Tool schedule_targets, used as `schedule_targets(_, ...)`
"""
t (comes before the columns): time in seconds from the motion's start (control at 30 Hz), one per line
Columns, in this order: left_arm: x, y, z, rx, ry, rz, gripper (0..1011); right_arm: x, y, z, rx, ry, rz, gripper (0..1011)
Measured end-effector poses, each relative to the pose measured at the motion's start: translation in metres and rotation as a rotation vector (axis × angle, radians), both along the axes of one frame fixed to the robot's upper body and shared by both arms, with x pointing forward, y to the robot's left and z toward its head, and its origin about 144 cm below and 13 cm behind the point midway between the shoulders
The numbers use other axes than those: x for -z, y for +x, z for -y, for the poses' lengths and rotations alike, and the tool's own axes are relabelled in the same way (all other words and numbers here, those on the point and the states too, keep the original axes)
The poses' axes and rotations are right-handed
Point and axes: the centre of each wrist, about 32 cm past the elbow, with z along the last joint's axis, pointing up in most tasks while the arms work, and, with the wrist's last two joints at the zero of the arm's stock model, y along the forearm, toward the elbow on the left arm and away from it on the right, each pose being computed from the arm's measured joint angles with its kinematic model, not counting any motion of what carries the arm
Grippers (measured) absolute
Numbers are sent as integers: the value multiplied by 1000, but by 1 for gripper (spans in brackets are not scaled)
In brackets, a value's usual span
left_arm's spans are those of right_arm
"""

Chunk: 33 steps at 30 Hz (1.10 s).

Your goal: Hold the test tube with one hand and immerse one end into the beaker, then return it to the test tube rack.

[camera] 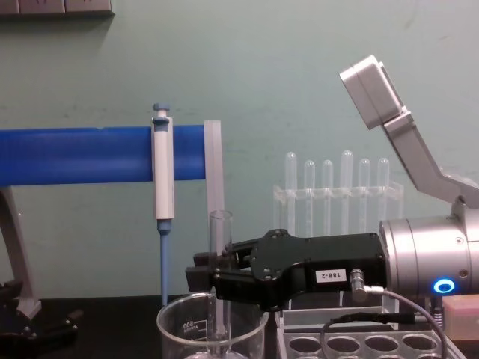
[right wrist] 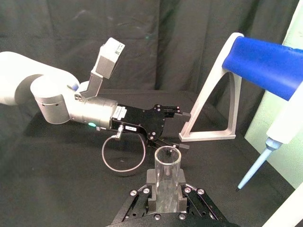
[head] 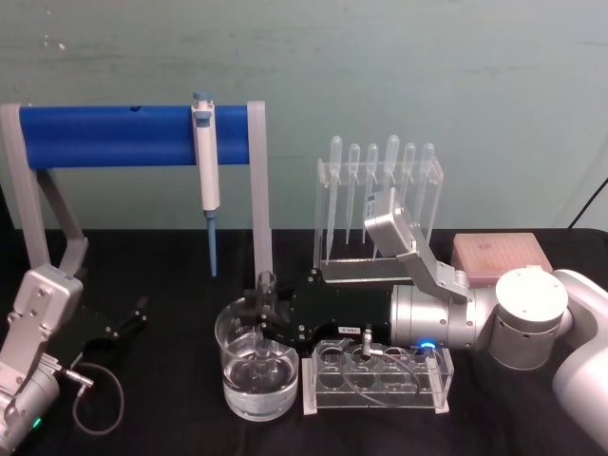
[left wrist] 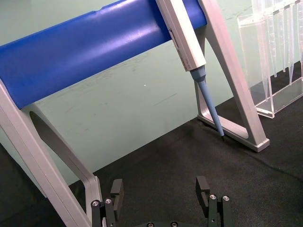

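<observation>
- Right gripper [camera: 217, 278] clamps the upright test tube [camera: 220, 224], its lower end inside the beaker [camera: 178, 329] (partly filled, clear liquid).
- Left gripper [left wrist: 160, 189] is open and empty, at the left of the desk [head: 161, 275].

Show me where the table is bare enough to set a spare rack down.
Bare cloth lies under the blue bar, between the stand's legs, and between the left gripper and the beaker. Crowded: right gripper, test tube, beaker and tube rack sit packed together.
</observation>
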Motion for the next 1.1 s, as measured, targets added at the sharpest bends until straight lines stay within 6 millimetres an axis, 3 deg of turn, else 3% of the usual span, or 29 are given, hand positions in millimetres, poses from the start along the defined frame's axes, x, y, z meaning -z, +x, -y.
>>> schedule_targets(0.37,0,0,0,0,0,0,1000,-9,-1,0,-10,-9,11,226)
schedule_targets(1.1,0,0,0,0,0,0,1000,-61,3,4,-40,13,61,226)
